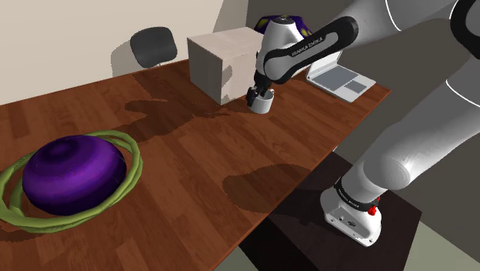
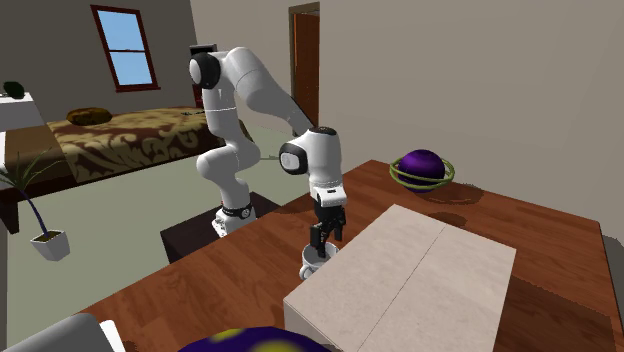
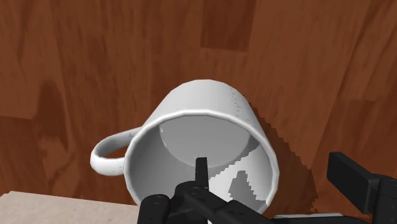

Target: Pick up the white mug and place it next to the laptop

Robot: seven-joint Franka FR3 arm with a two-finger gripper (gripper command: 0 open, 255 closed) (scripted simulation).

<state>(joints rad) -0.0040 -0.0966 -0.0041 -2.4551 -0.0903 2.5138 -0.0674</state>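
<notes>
We noted the white mug (image 1: 264,105) upright on the wooden table (image 1: 192,169), just beside the pale box (image 1: 219,65) and apart from the laptop (image 1: 338,78). The gripper (image 3: 270,170) was spread across the mug's rim, one finger inside and one outside, neither touching the wall.

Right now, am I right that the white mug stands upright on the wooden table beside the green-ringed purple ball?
Not quite: the mug stands upright on the wooden table beside the pale box; the green-ringed purple ball lies far along the table. The shoulder view shows this.
</notes>
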